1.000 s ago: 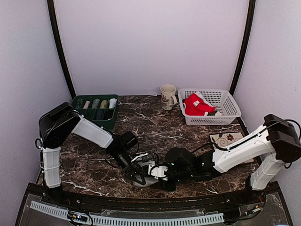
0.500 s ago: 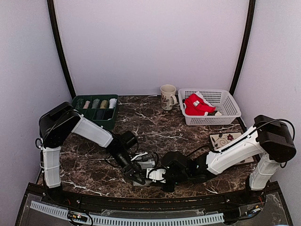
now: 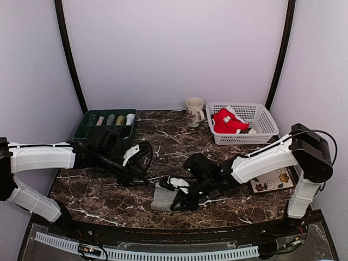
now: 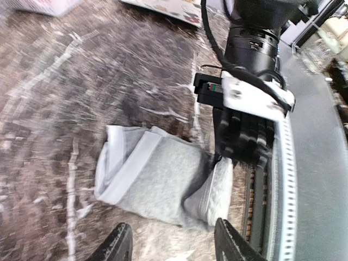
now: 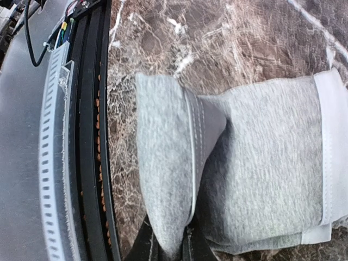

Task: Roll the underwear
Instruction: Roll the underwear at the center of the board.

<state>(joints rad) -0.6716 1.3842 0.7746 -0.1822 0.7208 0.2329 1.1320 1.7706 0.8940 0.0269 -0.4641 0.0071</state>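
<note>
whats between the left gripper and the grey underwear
Only a short bare stretch of marble table separates the left gripper from the grey underwear; the top external view shows it.

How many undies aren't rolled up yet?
2. The grey underwear lies on the table near the front; the red underwear sits in the white basket at back right. More may hide under it.
</note>
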